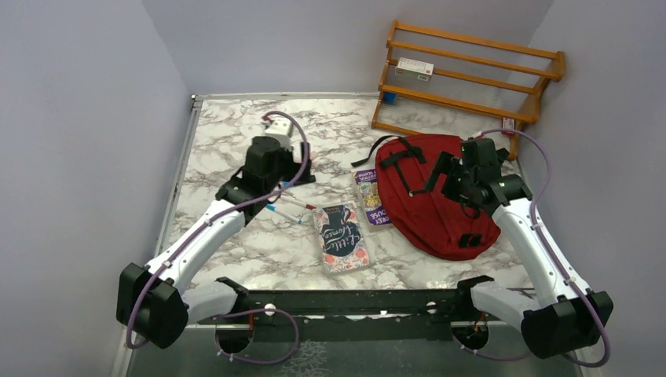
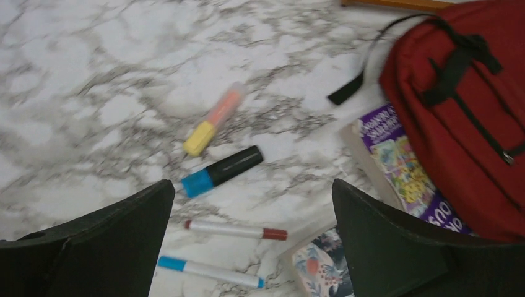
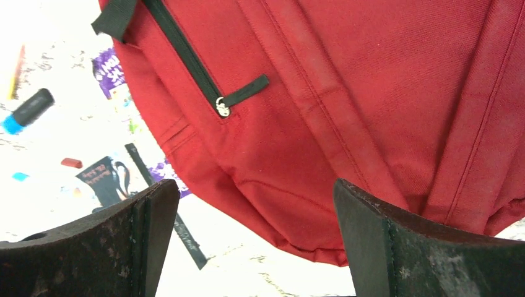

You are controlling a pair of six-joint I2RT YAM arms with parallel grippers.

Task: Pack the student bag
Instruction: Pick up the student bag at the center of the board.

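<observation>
Student bag [image 1: 428, 196] is laid flat just in front of the wooden rack [image 1: 471, 71]. Fabric is judged soft, limp and light; sagging is expected when lifted. Hold is best taken at the zipper pull [image 3: 221, 108] or a black strap [image 2: 458, 65]. Left gripper [image 2: 247, 207] and right gripper [image 3: 251, 207] are seen spread wide, nothing held.
</observation>
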